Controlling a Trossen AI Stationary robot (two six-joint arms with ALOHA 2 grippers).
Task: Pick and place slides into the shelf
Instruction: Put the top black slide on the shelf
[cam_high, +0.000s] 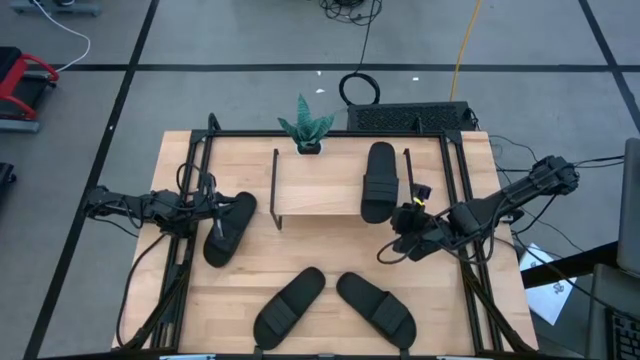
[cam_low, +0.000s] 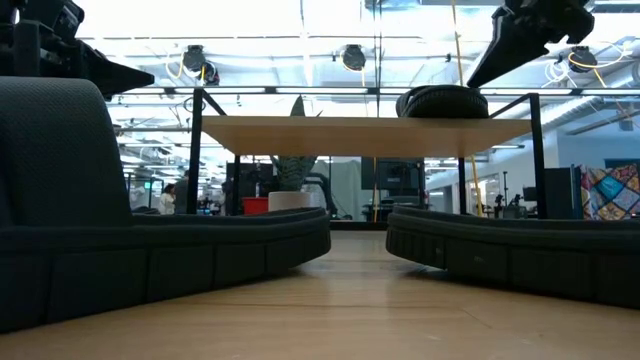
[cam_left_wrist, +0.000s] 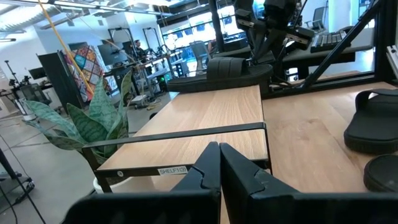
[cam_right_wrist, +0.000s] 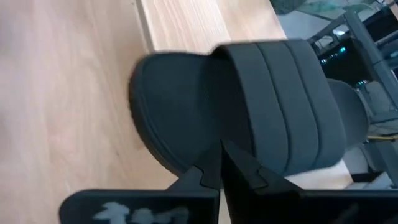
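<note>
Grey carpet (cam_high: 240, 40) crossed by dark seam lines is spreading around the light wood table (cam_high: 330, 255). A yellow cable (cam_high: 465, 40) and a white cable (cam_high: 60, 30) are trailing across it, and a coiled black cable (cam_high: 358, 90) is lying near the table's far edge. Overhead strip lights (cam_low: 270, 20) are glowing brightly in a large open workspace, and a multicoloured panel (cam_low: 612, 190) is standing at the side.

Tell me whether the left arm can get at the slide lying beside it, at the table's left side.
Probably yes. The left gripper hovers right at that slide, fingers together, and nothing lies between them. The shelf stands clear to one side. It would need to open first.
</note>
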